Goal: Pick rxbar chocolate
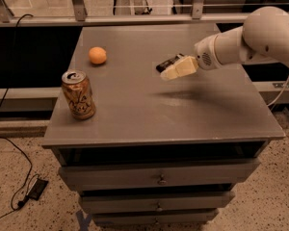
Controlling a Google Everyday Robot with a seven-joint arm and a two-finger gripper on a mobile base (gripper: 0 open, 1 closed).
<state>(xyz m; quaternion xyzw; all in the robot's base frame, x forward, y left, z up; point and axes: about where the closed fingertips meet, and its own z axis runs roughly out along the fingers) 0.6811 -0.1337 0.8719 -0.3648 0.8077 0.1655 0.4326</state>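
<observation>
The rxbar chocolate [164,63] is a small flat black bar lying on the grey cabinet top [135,109], right of centre toward the back. My gripper [176,69], cream-coloured, reaches in from the right on a white arm [250,42]. It hovers just in front of and over the bar's right end, which it hides. Its shadow falls on the top below it, so it is above the surface.
An orange-gold drink can [78,94] stands upright near the front left. A small orange fruit [97,55] lies at the back left. Drawers sit below the top. A metal rail runs behind. A cable lies on the floor at left.
</observation>
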